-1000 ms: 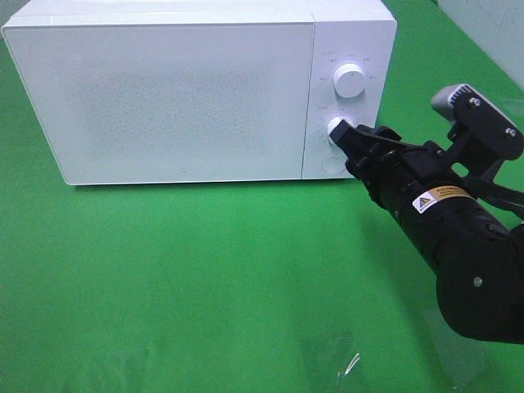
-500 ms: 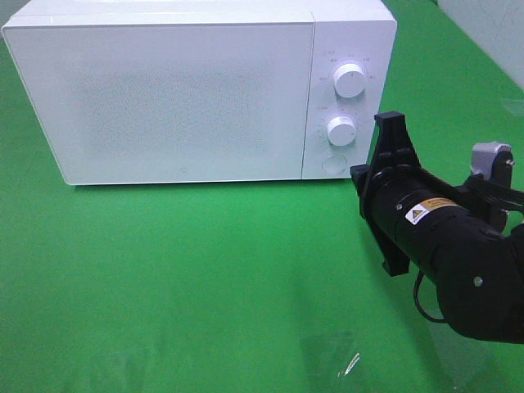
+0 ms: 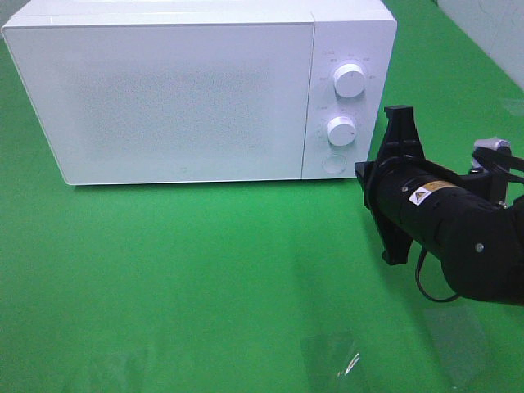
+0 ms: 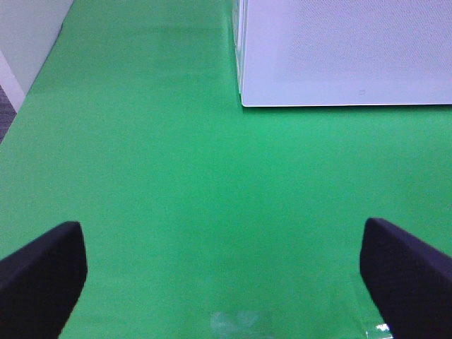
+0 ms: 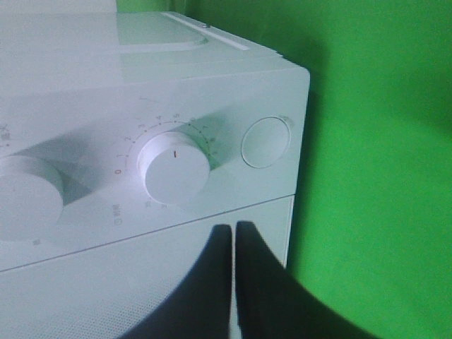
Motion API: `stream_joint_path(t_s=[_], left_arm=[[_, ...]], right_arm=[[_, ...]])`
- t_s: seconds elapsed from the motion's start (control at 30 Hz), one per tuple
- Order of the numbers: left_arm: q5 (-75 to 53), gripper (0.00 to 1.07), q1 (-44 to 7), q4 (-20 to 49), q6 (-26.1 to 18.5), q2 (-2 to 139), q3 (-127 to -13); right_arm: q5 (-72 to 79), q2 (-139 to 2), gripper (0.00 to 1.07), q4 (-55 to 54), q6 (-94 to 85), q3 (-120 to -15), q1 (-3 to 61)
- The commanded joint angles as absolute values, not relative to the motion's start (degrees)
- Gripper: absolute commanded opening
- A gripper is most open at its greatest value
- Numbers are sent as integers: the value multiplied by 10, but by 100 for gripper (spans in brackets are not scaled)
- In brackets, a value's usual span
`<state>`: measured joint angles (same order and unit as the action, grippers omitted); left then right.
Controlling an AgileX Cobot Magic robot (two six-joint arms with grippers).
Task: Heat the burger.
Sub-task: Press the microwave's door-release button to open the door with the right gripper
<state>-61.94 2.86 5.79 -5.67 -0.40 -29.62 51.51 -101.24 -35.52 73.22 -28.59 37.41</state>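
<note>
Right wrist view: my right gripper point(image 5: 233, 233), fingers pressed together on nothing, points at the control panel of the microwave point(image 5: 141, 63) without touching it. Beyond the fingertips lie the lower dial point(image 5: 176, 167), with a dark marker line on its cap, the round button point(image 5: 265, 142) just beside it, and part of the upper dial point(image 5: 25, 198). Only this view gives the printed scale around the lower dial.

Left wrist view: my left gripper point(image 4: 220, 244) stands wide, with bare green table point(image 4: 176, 176) between the fingers point(image 4: 42, 275). A patch of clear film point(image 4: 236, 323) lies nearest. Farther on is the microwave's lower front corner. Only here does the table's left edge show, meeting a white wall point(image 4: 25, 49).

Exterior high view: my right arm point(image 3: 458, 237) hangs over the table's right side, near the microwave's panel end but apart from it. The door point(image 3: 172, 98) is closed and frosted. Open green surface runs from the near edge to the microwave's front. A narrower strip remains at its right, up to the table's right edge and a pale wall point(image 3: 491, 33). The burger shows in no view, so I cannot tell where it is.
</note>
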Motion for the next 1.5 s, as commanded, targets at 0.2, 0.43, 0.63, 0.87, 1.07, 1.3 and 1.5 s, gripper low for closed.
stream_joint_path(t_s=[0.2, 0.43, 0.63, 0.87, 1.07, 1.3, 1.5], left_arm=[[-612, 100, 25, 60, -58, -15, -297], [-612, 100, 25, 60, -58, -15, -297], [-612, 100, 25, 60, -58, -15, -297], [-612, 100, 25, 60, -58, -12, -297], [-612, 100, 25, 60, -58, -12, -297], [-612, 100, 25, 60, -58, -12, -297], [-612, 100, 25, 60, -58, -12, -297]], right_arm=[[506, -1080, 0, -289, 806, -332, 343], [514, -1122, 0, -281, 808, -375, 333], [518, -1155, 0, -281, 812, -403, 333], [514, -1192, 0, -255, 810, -442, 302], [515, -1214, 0, -248, 807, -463, 295], [542, -1228, 0, -259, 800, -479, 293], [568, -1228, 0, -282, 775, -479, 292]])
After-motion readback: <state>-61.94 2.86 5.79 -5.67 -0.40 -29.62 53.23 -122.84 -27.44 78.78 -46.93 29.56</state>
